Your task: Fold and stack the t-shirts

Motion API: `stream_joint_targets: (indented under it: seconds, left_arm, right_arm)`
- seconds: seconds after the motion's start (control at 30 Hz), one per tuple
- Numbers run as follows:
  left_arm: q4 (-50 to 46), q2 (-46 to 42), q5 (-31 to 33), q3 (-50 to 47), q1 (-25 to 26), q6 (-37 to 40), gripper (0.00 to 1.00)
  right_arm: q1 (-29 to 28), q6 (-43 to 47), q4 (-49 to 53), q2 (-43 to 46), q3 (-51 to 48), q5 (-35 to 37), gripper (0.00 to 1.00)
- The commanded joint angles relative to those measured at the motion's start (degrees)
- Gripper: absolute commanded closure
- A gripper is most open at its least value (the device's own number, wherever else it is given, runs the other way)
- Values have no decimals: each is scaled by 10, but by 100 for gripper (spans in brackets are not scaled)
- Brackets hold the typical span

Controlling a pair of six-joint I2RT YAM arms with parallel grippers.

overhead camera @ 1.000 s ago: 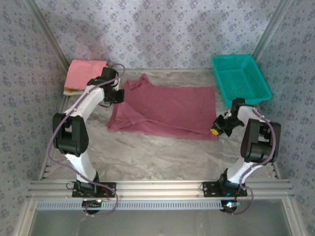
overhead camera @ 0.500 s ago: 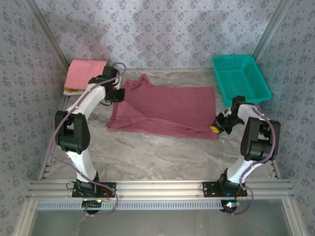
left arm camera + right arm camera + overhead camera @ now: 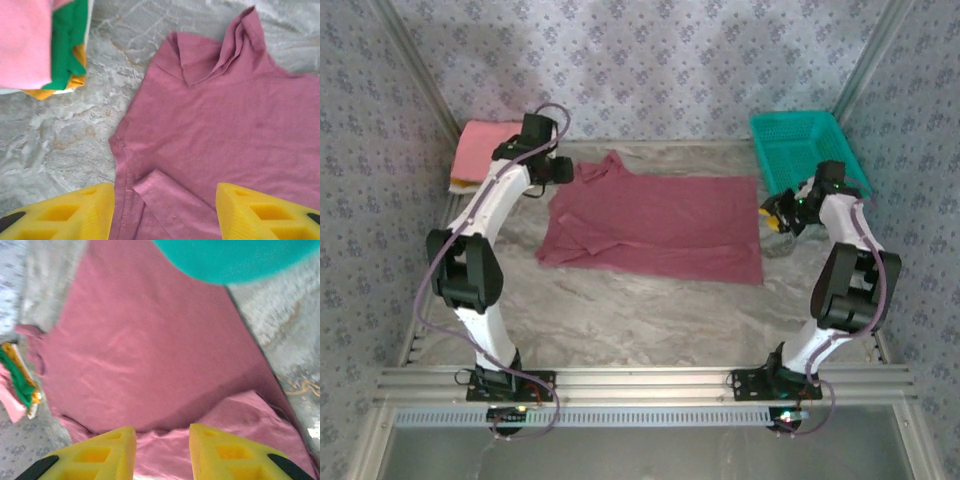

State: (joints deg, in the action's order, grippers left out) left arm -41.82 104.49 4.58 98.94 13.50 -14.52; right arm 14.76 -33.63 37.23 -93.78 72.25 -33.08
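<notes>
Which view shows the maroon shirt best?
Top external: the whole maroon shirt lies spread flat, with nearly all its outline visible. Left wrist shows its sleeve end close up, cropped. Right wrist shows the opposite end, slightly blurred and also cropped.

The spread shirt lies across the middle of the table, with the folded stack in the far left corner, the mesh basket in the far right corner, the left gripper between stack and shirt, and the right gripper at the shirt's right edge, just beside the basket.
</notes>
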Motion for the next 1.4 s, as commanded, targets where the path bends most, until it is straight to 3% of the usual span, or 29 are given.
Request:
stream_joint_targets:
  seconds: [0.0, 0.2, 0.3, 0.53, 0.77, 1.17, 1.3, 1.37]
  left_arm:
    - [-2, -64, 17, -17, 19, -12, 44]
    - [25, -139, -40, -201, 31, -56, 43]
    - [55, -148, -61, -256, 33, -63, 47]
    - [51, -104, -75, -274, 67, -75, 50]
    - [49, -67, -114, -267, 88, -109, 47]
    - [67, -32, -84, -302, 101, -177, 38]
    - [95, -20, -85, -315, 103, -189, 41]
    - [103, -12, -87, -313, 104, -191, 48]
  right_arm:
    - [-9, -14, -25, 70, -13, -23, 66]
    - [-106, 33, -67, 136, -134, 54, 99]
    - [-139, 48, -75, 122, -162, 74, 100]
    - [-164, 62, -89, 70, -196, 101, 100]
    - [-166, 56, -113, 27, -196, 116, 100]
    - [-164, 53, -131, -15, -189, 88, 100]
    - [-163, 58, -130, -19, -186, 86, 100]
    - [-161, 61, -131, -23, -185, 84, 100]
